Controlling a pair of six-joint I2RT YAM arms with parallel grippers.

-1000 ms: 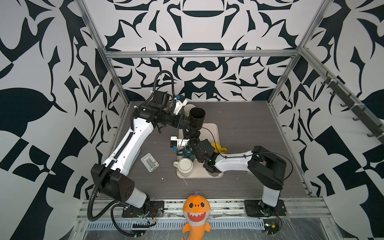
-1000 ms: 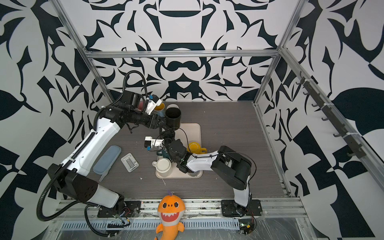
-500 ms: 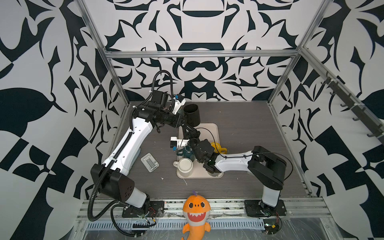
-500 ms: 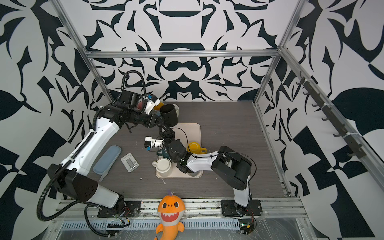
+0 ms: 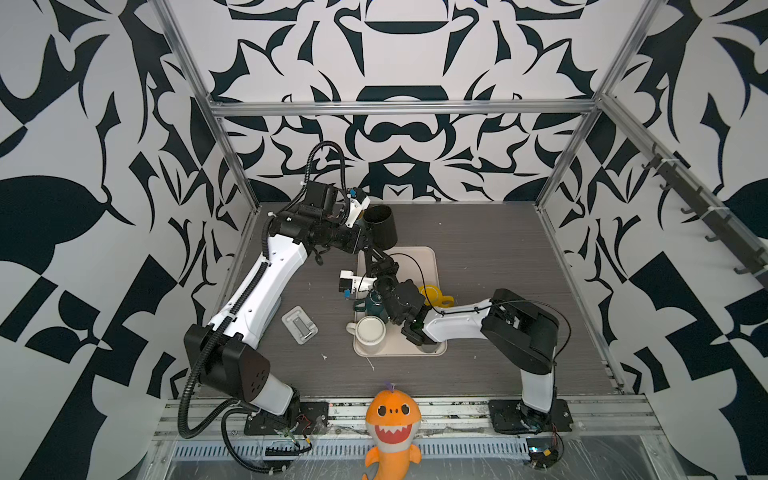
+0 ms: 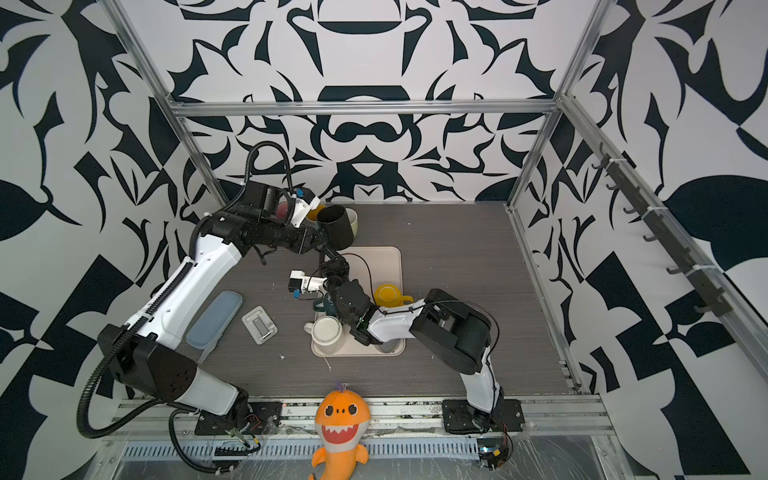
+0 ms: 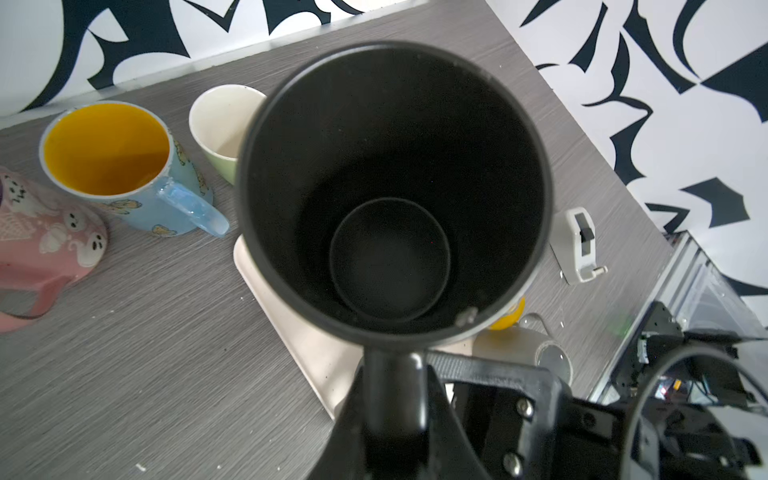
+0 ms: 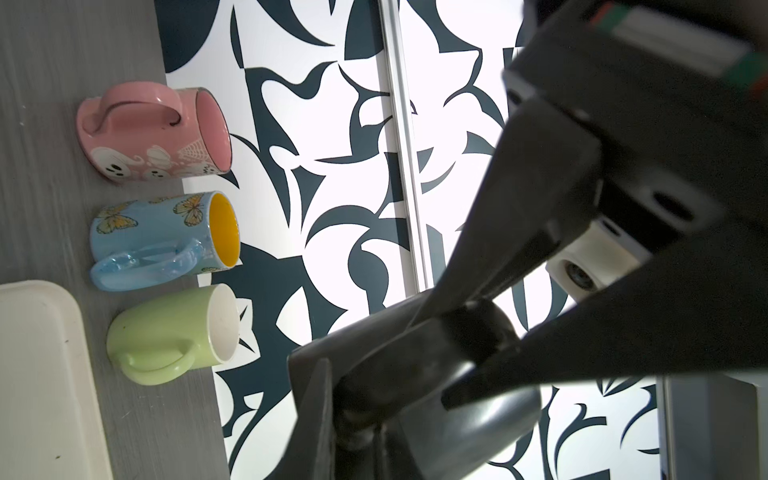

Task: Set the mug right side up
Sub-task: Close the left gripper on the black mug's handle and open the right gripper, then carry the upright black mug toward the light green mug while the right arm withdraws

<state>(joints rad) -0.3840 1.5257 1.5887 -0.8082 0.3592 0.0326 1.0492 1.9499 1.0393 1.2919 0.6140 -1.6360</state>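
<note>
Mug (image 5: 380, 226), mouth up, has shifted slightly left; your left gripper (image 7: 395, 399) clamps its handle. Your right gripper (image 5: 381, 262), just nearer, is slightly open.

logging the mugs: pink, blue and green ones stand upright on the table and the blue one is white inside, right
No: the blue mug is yellow inside, as the left wrist view shows. The pink mug and green mug do stand upright on the table.
</note>
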